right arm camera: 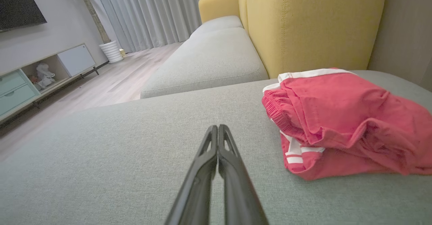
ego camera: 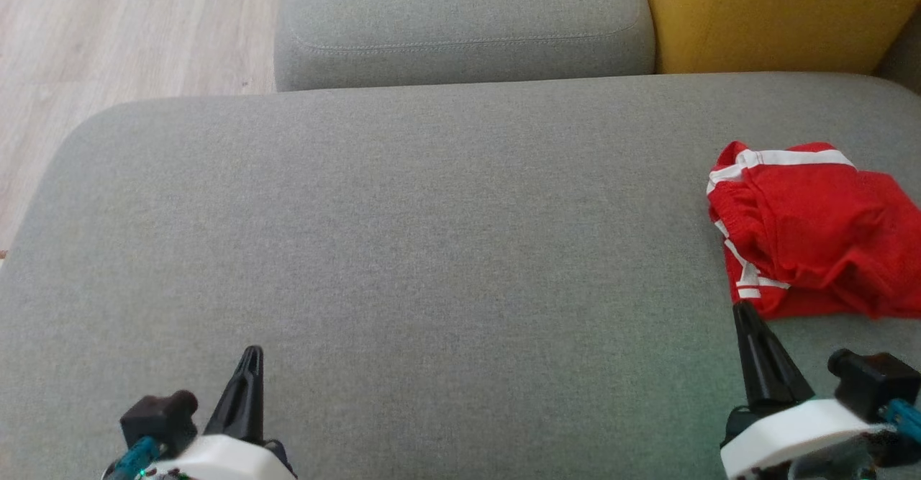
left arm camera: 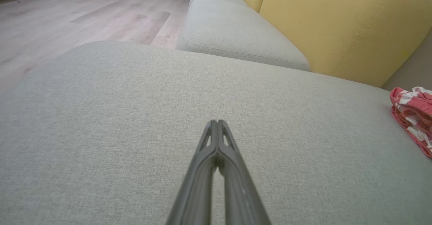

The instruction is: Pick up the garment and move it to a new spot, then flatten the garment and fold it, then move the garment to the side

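The red garment [ego camera: 813,228] lies in a loose bundle on the grey seat [ego camera: 432,250], its layers one over another. Maybe it is already folded and put aside, or maybe not yet touched; I cannot decide this. The right gripper [ego camera: 742,311] is just beside the garment, jaws pressed together, empty. The left gripper [ego camera: 252,354] is well apart from the garment, jaws also closed on nothing. Behind the garment stands a yellow cushion [ego camera: 777,12]. Nothing seems to block the way.

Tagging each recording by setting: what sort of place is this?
Most likely a home living room: a grey sofa, a low cabinet below a dark wall screen, and floor-length curtains.
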### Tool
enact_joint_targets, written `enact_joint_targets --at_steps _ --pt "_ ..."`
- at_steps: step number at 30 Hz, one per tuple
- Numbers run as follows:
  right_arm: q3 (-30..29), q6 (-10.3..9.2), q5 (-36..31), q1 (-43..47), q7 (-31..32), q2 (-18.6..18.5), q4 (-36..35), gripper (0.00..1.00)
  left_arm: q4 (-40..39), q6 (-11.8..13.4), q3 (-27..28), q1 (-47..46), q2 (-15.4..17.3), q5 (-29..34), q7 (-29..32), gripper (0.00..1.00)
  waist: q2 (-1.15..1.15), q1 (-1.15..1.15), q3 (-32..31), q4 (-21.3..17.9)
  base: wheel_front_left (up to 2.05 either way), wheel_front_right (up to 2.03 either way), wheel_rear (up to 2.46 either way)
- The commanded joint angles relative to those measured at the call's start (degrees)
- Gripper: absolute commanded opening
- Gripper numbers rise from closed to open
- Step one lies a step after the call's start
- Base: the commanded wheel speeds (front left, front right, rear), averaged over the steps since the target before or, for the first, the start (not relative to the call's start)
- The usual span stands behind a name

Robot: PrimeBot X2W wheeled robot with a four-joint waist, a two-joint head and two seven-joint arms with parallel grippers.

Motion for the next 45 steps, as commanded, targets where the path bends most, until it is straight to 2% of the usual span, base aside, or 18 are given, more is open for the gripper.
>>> enact_joint_targets --at_steps 1,45 --pt "0.06 0.05 2.2 -2.3 -0.4 -0.53 -1.32 0.0 -1.3 -0.7 1.37 -2.69 0.3 -1.7 0.23 0.0 0.0 0.0 0.01 -0.04 0.0 0.0 0.0" --pt "-0.79 0.18 32.53 -7.93 -0.91 -1.7 6.22 0.0 3.1 -6.68 8.89 -7.4 -3.26 -26.89 5.33 0.0 0.0 0.0 0.45 -0.9 0.0 0.0 0.0"
